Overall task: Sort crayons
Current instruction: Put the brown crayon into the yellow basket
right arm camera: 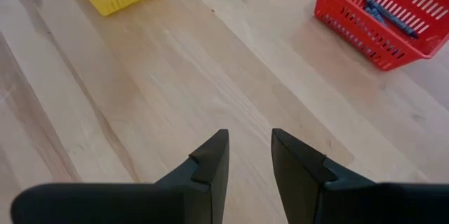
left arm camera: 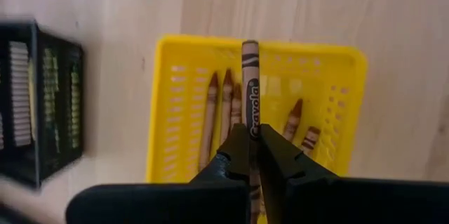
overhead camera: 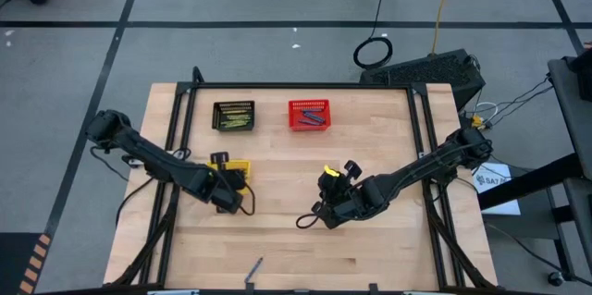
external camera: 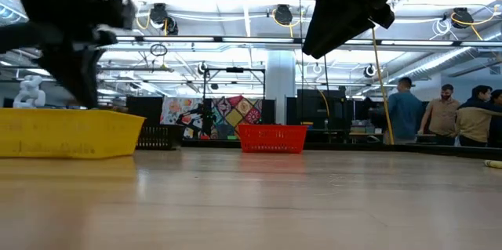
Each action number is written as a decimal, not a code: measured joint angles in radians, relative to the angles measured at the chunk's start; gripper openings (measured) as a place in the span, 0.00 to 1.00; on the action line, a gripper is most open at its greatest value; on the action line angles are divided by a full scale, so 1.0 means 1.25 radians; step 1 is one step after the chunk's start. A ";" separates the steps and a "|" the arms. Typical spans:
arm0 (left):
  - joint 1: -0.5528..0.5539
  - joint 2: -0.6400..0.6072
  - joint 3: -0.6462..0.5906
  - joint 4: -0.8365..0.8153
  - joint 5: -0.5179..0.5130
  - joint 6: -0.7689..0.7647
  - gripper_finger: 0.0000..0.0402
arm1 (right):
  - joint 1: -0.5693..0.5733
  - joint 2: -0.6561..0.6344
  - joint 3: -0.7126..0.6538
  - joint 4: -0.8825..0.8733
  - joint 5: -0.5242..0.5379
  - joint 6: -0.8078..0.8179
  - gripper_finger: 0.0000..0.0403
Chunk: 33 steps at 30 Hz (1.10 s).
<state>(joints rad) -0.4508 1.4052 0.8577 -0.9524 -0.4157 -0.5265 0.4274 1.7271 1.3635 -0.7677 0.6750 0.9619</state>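
My left gripper [left arm camera: 250, 138] is shut on a brown crayon [left arm camera: 250, 76] above the yellow basket [left arm camera: 337, 69], which holds several brown crayons [left arm camera: 226, 104]. In the high view my left gripper [overhead camera: 225, 178] is at the near side of the yellow basket [overhead camera: 237, 165]. My right gripper [right arm camera: 249, 148] is open and empty over bare table right of centre, and also shows in the high view [overhead camera: 334, 180]. The red basket [right arm camera: 393, 13] holds blue crayons [right arm camera: 382, 15]. The black basket [overhead camera: 233, 116] holds yellow-green crayons. One loose crayon [overhead camera: 254, 266] lies flat near the front edge. My left gripper pinches the brown crayon's wrapped shaft [left arm camera: 250, 122] between its two fingers. The crayon lies along the fingers, and its free end [left arm camera: 250, 47] sticks out well past the fingertips. The fingers slant down from the table's left side. The crayon is lifted clear, over the yellow basket's inside.
The black basket [external camera: 161, 135] and the red basket [external camera: 272, 136] stand side by side at the far edge. The yellow basket [external camera: 70, 136] stands left of centre. Bare wood lies between the baskets and my right gripper. People stand in the room beyond the table [external camera: 443, 117].
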 joint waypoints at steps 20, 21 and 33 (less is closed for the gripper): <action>-0.038 -0.005 -0.040 -0.028 -0.022 -0.069 0.01 | 0.000 0.000 0.000 0.004 0.000 0.002 0.24; -0.038 -0.005 -0.040 -0.028 -0.022 -0.059 0.01 | 0.000 0.000 0.000 0.004 0.000 0.002 0.24; -0.038 -0.005 -0.040 -0.020 0.057 -0.028 0.04 | 0.000 -0.001 0.000 0.007 0.000 -0.003 0.24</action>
<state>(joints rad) -0.4980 1.3987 0.8078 -0.9771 -0.3450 -0.5621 0.4274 1.7264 1.3632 -0.7595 0.6750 0.9583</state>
